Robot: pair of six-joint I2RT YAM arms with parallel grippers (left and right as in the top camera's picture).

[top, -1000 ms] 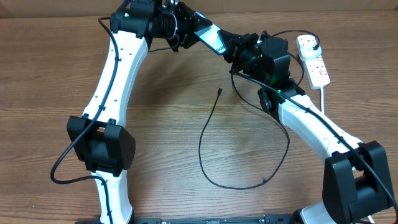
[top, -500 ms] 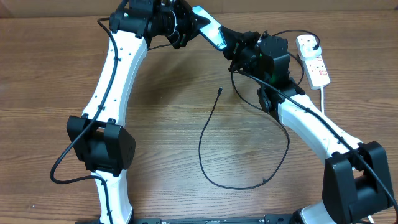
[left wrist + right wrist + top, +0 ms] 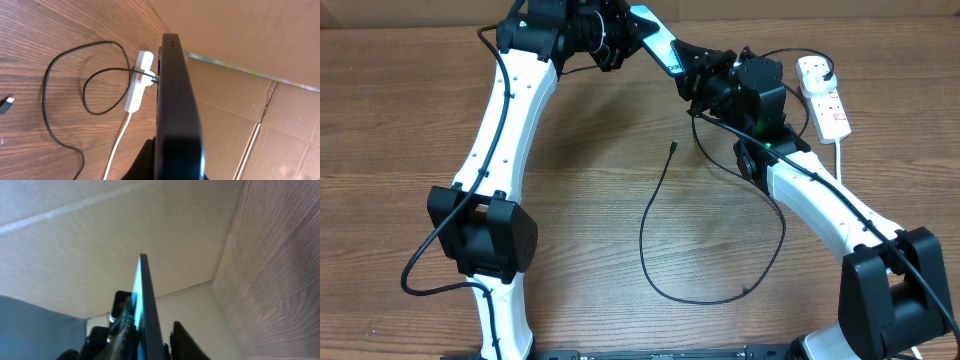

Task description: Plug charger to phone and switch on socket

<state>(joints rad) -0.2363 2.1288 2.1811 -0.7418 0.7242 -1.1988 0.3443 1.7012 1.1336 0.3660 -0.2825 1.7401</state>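
The phone (image 3: 655, 45), teal screen lit, hangs tilted above the far side of the table. My left gripper (image 3: 623, 33) is shut on its left end; the left wrist view shows the phone (image 3: 175, 100) edge-on as a dark slab. My right gripper (image 3: 693, 72) straddles the other end with its jaws slightly open, and a gap shows between the phone (image 3: 146, 310) and one finger (image 3: 186, 342). The charger lies looped on the wood, its connector tip (image 3: 674, 147) free. The cable runs to the white socket (image 3: 825, 95) at the far right, also seen as the socket (image 3: 137, 82).
A thick white cord (image 3: 840, 150) trails from the socket toward the right arm. A cardboard wall (image 3: 240, 50) stands just behind the table's far edge. The charger's loop (image 3: 700, 298) spreads across the middle of the table between the two arms.
My left gripper has closed on the phone and carried it slightly toward the far edge. The right gripper's jaws have loosened off the phone. The cable has not moved.
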